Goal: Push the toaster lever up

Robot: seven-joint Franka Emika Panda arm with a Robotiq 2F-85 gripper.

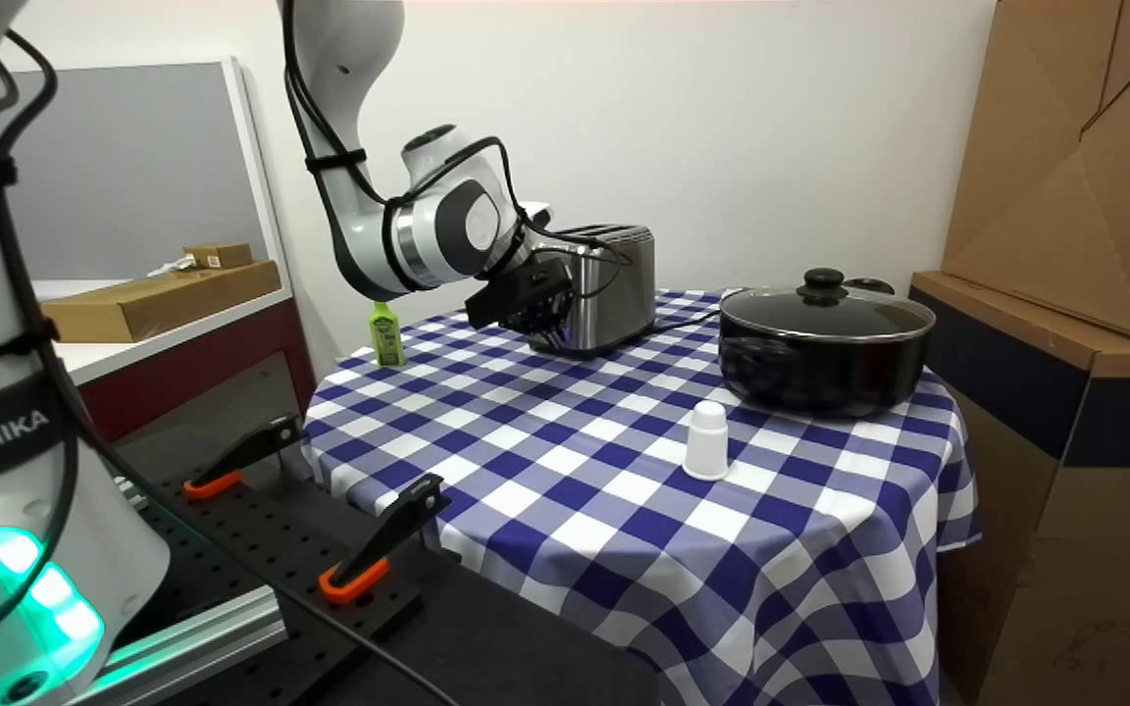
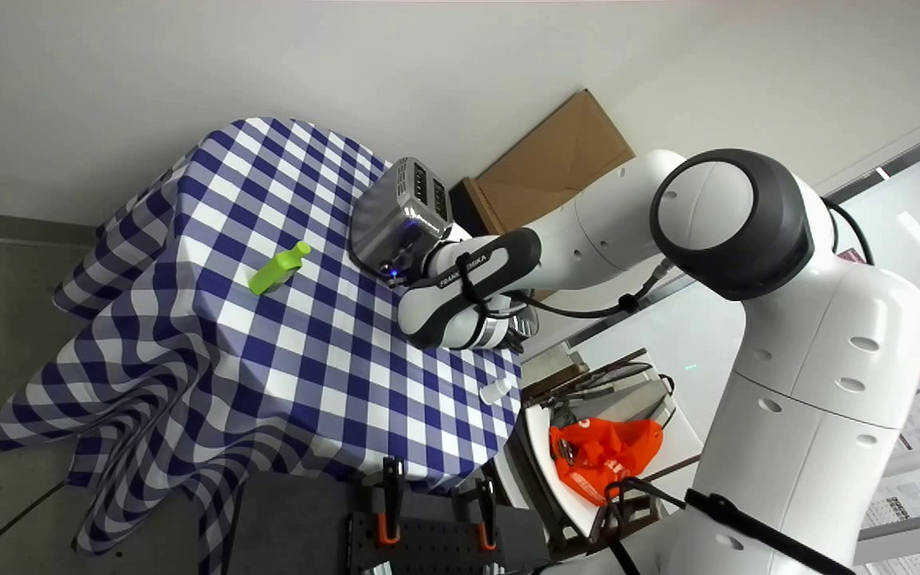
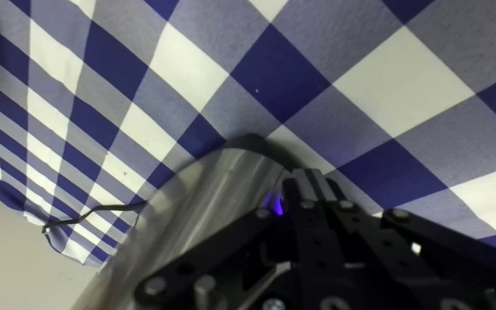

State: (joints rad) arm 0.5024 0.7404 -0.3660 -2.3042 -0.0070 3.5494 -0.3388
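Note:
The silver toaster [image 1: 629, 289] stands upright near the wall on the checkered table; it also shows in an exterior view [image 2: 384, 212] and in the wrist view [image 3: 209, 189]. My gripper [image 3: 314, 185] points down beside the toaster's end face, low near its base. Its two fingers are together with only a thin dark line between the pads, and nothing shows between them. The gripper [image 1: 555, 319] is dark and partly hidden by its own wrist in an exterior view. A blue-purple light [image 3: 278, 206] glows on the toaster next to the fingers. The lever is hidden; I cannot tell whether the fingers touch it.
A black pot with a glass lid [image 1: 820, 363] stands on the table. A white cup-like object [image 1: 707, 443] is in front of it. A green bottle [image 2: 278, 270] stands near the table's edge. A cord [image 3: 95, 210] runs from the toaster. Cardboard boxes [image 1: 1065, 412] stand beside the table.

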